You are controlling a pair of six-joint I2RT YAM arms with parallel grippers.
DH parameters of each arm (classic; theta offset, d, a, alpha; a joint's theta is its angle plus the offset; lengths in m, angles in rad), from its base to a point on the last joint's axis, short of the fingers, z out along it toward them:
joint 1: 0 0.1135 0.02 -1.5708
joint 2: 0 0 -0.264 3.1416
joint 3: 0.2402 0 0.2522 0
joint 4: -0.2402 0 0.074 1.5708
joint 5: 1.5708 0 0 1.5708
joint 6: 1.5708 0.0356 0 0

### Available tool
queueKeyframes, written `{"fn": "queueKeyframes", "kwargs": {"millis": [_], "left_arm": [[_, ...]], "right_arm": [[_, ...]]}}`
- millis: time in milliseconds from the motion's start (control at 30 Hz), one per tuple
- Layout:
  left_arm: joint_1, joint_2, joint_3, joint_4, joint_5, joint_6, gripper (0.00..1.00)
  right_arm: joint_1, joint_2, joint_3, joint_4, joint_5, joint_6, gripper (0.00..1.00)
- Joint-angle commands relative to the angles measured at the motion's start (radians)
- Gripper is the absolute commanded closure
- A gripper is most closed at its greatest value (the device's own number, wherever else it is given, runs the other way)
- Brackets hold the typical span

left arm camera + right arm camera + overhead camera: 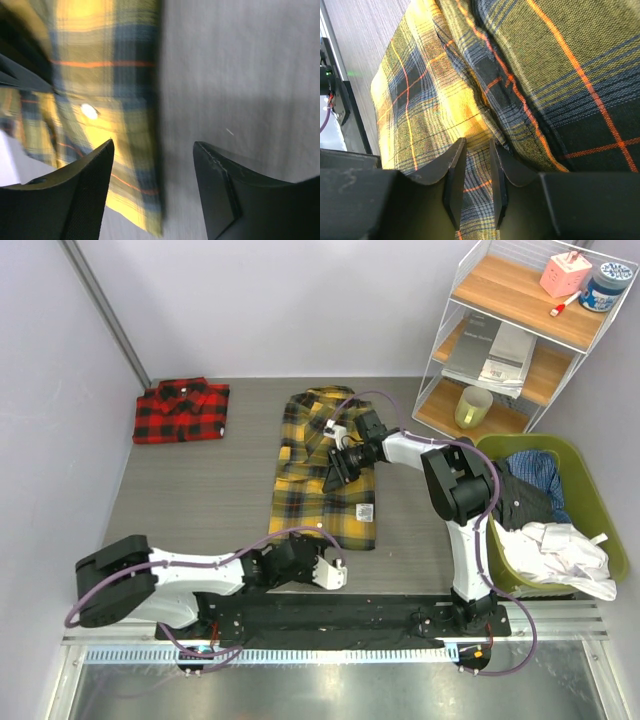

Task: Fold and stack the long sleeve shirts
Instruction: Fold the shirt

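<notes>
The yellow-and-black long sleeve shirt (325, 465) lies lengthwise in the middle of the table, partly folded in on itself. My right gripper (343, 458) rests on its upper half. In the right wrist view its jaws (477, 142) stand narrow, pinching a ridge of the plaid cloth (445, 100). My left gripper (335, 573) is at the shirt's near hem. Its fingers (90, 190) stand wide apart, with the hem corner (135, 165) hanging between them, blurred. The red-and-black shirt (180, 410) lies folded at the back left.
A green basket (540, 442) with more clothes stands to the right of the right arm. A white wire shelf (520, 330) with small items fills the back right corner. A black mat (350, 615) runs along the near edge.
</notes>
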State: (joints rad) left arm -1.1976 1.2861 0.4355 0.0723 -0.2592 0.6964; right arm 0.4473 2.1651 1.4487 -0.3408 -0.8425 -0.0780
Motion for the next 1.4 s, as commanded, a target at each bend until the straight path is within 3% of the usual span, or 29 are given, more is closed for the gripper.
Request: {"fn": "queueKeyframes", "kwargs": {"millis": [0,100,300,433,733,900,1200,1367], "left_arm": [[-0.003,0.116,-0.027,0.224,-0.086,0.057,0.36],[-0.003,0.171,-0.027,0.253,-0.092,0.061,0.47],[-0.003,0.108,0.074,0.031,-0.069,-0.026,0.89],[-0.008,-0.004,0.146,-0.159,0.001,-0.115,1.0],[-0.013,-0.123,0.345,-0.552,0.205,-0.27,1.0],[-0.013,-0.16,0.462,-0.708,0.382,-0.354,1.0],[0.0,-0.094,0.7,-0.954,0.607,-0.463,1.0],[0.171,0.03,0.808,-1.06,0.762,-0.39,1.0]], "right_arm": [[0.005,0.045,-0.016,-0.041,0.049,-0.068,0.69],[0.005,0.045,-0.03,-0.05,0.051,-0.084,0.68],[0.027,0.01,-0.079,-0.067,0.045,-0.109,0.68],[0.047,-0.03,-0.123,-0.063,0.037,-0.108,0.68],[0.077,-0.203,-0.225,-0.101,-0.02,-0.072,0.64],[0.065,-0.267,-0.105,-0.214,-0.041,-0.083,0.57],[0.013,-0.114,0.137,-0.306,-0.003,-0.161,0.56],[0.013,-0.064,0.171,-0.314,0.008,-0.201,0.57]]}}
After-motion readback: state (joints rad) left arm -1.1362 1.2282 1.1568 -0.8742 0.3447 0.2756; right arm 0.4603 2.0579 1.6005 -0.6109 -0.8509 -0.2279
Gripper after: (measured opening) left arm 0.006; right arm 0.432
